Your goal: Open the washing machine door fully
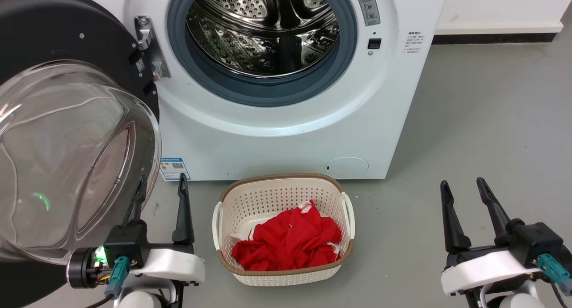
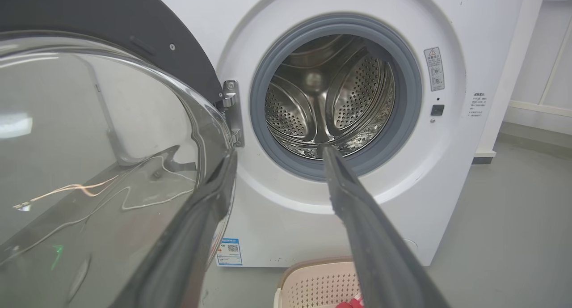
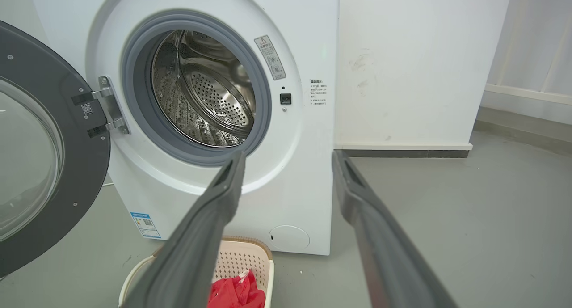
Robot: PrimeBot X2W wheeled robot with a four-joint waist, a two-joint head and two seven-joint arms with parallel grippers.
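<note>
Cream basket [image 1: 344, 218] — red cloth [image 1: 286, 241] inside

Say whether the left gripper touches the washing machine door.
Cannot tell. In the left wrist view a left gripper finger overlaps the washing machine door's glass edge; neither contact nor gap shows.

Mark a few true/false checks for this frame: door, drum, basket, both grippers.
1. The door of the washing machine is swung open, hinged on the robot's left. True.
2. The drum holds red cloth. False: the drum looks empty; the red cloth lies in the basket on the floor in front of the machine.
3. The left gripper is shut on the door's rim. False: its fingers stand apart with nothing between them, one beside the edge of the door's glass.
4. The right gripper is open, holds nothing and is apart from the machine. True.
</note>
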